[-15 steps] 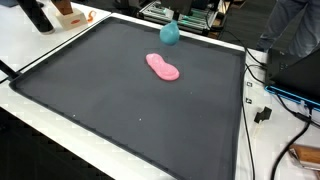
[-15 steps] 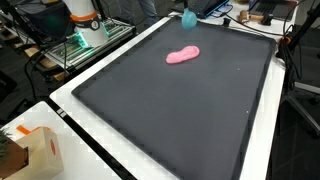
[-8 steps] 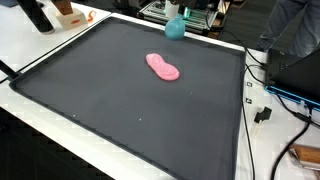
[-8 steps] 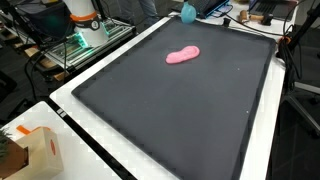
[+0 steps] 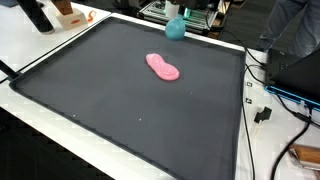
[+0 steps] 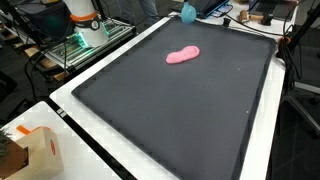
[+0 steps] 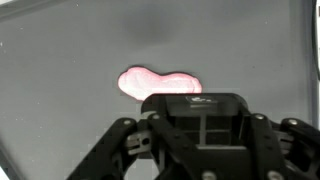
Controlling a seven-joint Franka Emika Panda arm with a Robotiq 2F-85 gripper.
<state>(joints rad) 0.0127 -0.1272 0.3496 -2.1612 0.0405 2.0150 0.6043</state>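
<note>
A cluttered lab with cables and equipment surrounds a white bench (image 5: 35,50) carrying a large dark grey mat (image 5: 120,115), which fills most of both exterior views. Near the far half of the mat lies a flat pink piece (image 5: 163,67), shaped something like a peanut, on its own with bare mat all around it; it shows again in an exterior view (image 6: 182,55). In the wrist view the same pink piece (image 7: 158,82) lies on the mat just beyond the black body of the gripper (image 7: 200,135), apart from it and not touched. The side links splay outward, but the fingertips fall outside the frame, so I cannot tell whether the jaws are apart or together. A small teal object (image 5: 175,27) is held raised in the gripper, well apart from the pink piece. A cardboard box (image 6: 40,150) stands on the bench corner. By my judgement only the teal object has been grasped so far: closing on the pink piece and lifting it are all not yet done.
</note>
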